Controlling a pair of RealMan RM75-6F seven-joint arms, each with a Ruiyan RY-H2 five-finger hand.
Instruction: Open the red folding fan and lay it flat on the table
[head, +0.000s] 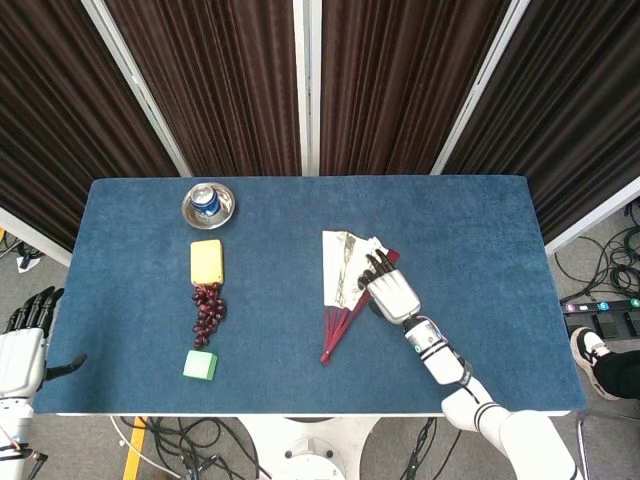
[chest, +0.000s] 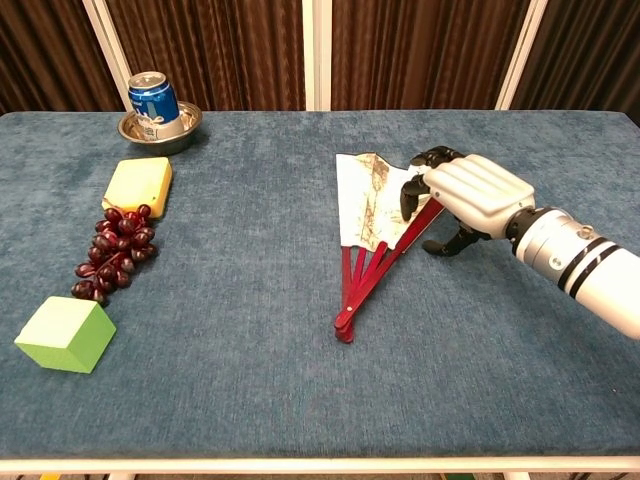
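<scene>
The red folding fan (head: 343, 283) (chest: 366, 208) lies partly spread on the blue table, its white leaf toward the far side and its red ribs meeting at a pivot nearer me. My right hand (head: 392, 291) (chest: 470, 194) is over the fan's right edge. Its bent fingers (chest: 412, 192) press down on the leaf and the outer rib, and the thumb stands on the cloth just beside that rib. My left hand (head: 25, 336) hangs off the table's near left corner, holding nothing, fingers apart; the chest view does not show it.
A blue can in a metal bowl (head: 208, 204) (chest: 160, 122) stands at the far left. A yellow block (head: 207, 261) (chest: 138, 186), a bunch of dark grapes (head: 207, 312) (chest: 112, 252) and a green cube (head: 200, 365) (chest: 65, 334) run in a line toward me.
</scene>
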